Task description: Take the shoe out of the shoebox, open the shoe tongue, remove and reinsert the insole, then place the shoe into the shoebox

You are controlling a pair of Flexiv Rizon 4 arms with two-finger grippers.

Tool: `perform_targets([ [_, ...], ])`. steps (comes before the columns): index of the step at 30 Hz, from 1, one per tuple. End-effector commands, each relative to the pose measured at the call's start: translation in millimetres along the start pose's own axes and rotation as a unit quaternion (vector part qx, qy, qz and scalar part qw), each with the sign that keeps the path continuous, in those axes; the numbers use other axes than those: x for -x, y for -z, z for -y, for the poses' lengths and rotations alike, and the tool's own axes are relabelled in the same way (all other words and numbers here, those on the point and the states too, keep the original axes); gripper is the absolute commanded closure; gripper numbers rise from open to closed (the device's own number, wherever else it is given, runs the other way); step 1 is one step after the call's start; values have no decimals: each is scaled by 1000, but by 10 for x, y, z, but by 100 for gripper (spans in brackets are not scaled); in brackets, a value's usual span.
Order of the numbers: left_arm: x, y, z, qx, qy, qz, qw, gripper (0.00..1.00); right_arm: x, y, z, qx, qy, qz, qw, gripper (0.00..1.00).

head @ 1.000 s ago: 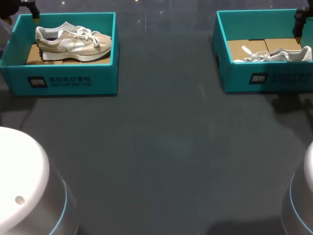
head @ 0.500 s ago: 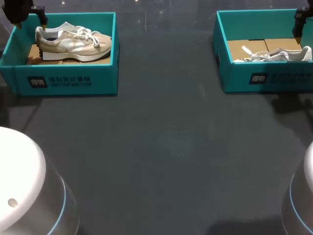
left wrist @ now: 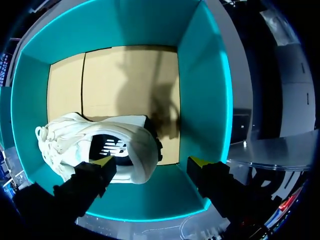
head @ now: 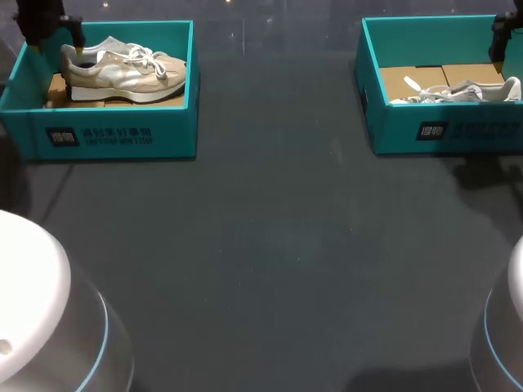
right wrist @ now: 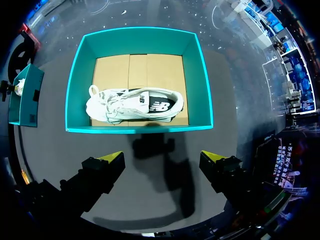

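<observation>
1. Locate the shoe [left wrist: 80, 135] inside the shoebox [left wrist: 202, 100], its heel end beneath your left gripper [left wrist: 150, 162].
2. Confirm the fingers [left wrist: 104, 163] stand spread, holding nothing.
3. Grip the heel collar: expect a light shoe whose soft upper yields under pressure.

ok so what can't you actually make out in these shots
Insole of the left shoe: left wrist view, the opening is dark and partly under a finger of the left gripper.
Lower part of the right shoe: head view, behind the front wall of the right shoebox.
Right gripper: head view, cut off by the edge.
Whether the left gripper touches the left shoe: unclear in both views.
</observation>
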State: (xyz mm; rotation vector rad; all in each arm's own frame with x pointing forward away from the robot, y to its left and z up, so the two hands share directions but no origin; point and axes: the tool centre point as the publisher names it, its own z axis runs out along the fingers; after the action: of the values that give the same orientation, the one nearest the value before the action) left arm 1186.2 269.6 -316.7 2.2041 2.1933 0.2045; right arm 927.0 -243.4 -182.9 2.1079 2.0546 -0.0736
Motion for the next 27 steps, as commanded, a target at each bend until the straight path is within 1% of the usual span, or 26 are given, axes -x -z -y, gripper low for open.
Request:
perform_targets([
  [1,-15,-75,-42,-15,-3,-2,1000,7,-1,2,8,0,0,1,1000,0],
  [4,-10,-117,-9,-25,-4,-6,1000,8,-1,2,8,0,0,1,1000,0],
  [8,-1,-149,43,-35,-3,-6,999,5,-1,2,8,0,0,1,1000,0],
  [12,10,-219,76,-40,-2,-10,999,8,-1,2,8,0,0,1,1000,0],
  [20,10,-347,74,-49,14,-15,999,5,-1,2,8,0,0,1,1000,0],
  [27,-6,-454,69,-53,25,-18,998,7,-1,2,8,0,0,1,1000,0],
])
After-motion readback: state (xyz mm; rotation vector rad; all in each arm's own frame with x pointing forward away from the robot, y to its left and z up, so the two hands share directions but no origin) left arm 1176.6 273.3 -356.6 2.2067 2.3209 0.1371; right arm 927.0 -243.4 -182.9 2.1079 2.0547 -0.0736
